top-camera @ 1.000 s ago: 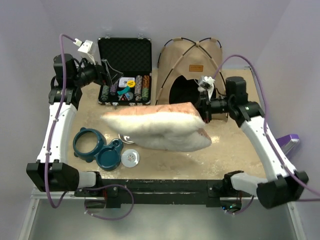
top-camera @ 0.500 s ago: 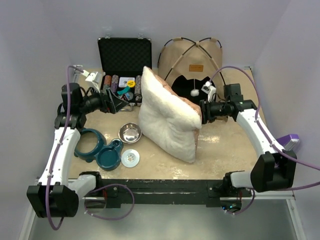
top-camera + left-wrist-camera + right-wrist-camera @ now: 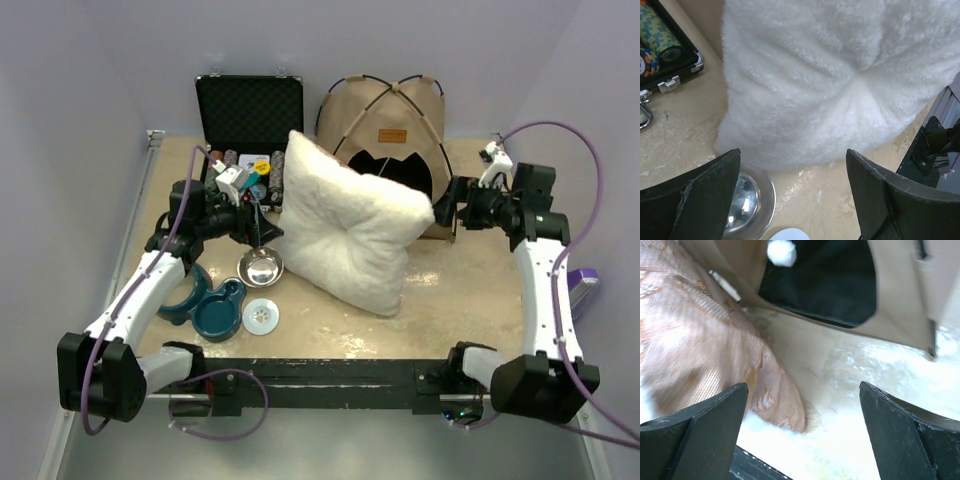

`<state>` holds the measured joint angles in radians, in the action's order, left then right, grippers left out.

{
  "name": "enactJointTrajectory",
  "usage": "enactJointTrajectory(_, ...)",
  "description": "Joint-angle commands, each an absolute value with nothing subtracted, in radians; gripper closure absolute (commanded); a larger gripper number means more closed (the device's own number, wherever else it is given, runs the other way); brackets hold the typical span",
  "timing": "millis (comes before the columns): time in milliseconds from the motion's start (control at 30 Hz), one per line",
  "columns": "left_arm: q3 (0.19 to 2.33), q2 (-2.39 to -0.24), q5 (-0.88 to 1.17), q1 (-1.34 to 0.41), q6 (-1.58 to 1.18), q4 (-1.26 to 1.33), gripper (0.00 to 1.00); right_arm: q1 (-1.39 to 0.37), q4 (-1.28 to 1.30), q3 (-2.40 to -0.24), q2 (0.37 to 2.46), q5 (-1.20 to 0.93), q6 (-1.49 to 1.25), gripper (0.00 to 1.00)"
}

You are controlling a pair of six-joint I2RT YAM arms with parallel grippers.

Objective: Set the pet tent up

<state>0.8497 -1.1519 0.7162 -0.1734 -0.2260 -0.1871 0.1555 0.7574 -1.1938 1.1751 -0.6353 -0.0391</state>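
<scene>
Tan canvas teepee pet tent (image 3: 372, 118): light, floppy cloth, springy thin frame; grip doorway hem. Left pincer (image 3: 795, 200), right pincer (image 3: 802, 440) apart, empty. White fluffy pillow (image 3: 350, 235) fronts doorway.

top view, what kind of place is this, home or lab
Likely a robot lab bench: left arm and right arm bolted to the table, bare walls boxing it in, and mismatched props like the pet tent and chip case.

arms: white-shelled, black-jointed left arm (image 3: 135, 300) and right arm (image 3: 540, 280) | cabling: thin purple cable (image 3: 560, 128) looping off each wrist | left hand (image 3: 792, 152), right hand (image 3: 804, 385): broad black wedge fingers
</scene>
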Motion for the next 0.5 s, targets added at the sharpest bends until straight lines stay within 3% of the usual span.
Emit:
enactJointTrajectory(0,0.773,-1.128,0.693,-0.176,-0.253,0.019,0.09,0.213,0.808,-1.181,1.063,-0.572,-0.107,0.01)
enactJointTrajectory(300,0.686,-1.189,0.736,-0.176,-0.212,0.150,0.04,0.215,0.675,-0.915,0.715,-0.798,-0.225,0.02)
enactJointTrajectory(467,0.673,-1.242,0.749,-0.195,-0.184,0.236,0.04,0.192,0.632,-0.782,0.605,-0.753,-0.207,0.02)
